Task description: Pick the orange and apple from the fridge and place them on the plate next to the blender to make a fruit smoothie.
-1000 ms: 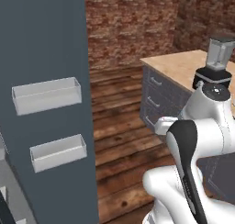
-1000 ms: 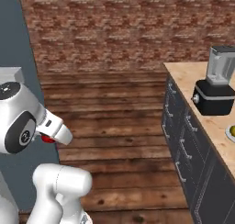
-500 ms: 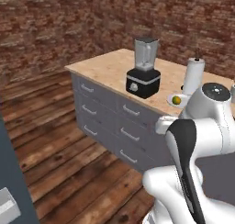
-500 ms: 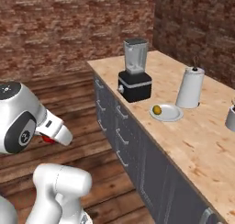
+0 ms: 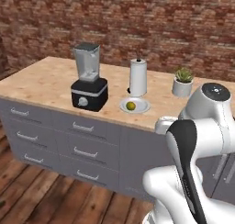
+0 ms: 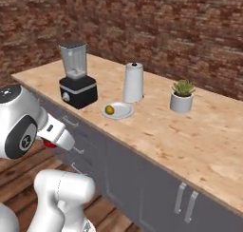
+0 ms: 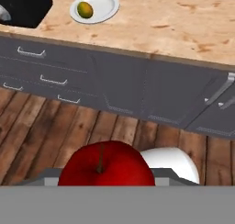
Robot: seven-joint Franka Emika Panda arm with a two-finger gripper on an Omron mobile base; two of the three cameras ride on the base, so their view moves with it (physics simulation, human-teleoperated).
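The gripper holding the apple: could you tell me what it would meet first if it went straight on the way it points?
Probably the dark cabinet fronts below the counter edge, though depth is unclear; the gripper carries the apple.

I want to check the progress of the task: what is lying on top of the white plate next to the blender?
The orange lies alone on the plate, right of the blender. The part of the plate under the fruit is covered. The apple is at the gripper, not on the plate.

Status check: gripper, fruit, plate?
Gripper shut on apple, low over the floor, short of the counter. Orange already on plate beside blender. Nothing blocking the plate.
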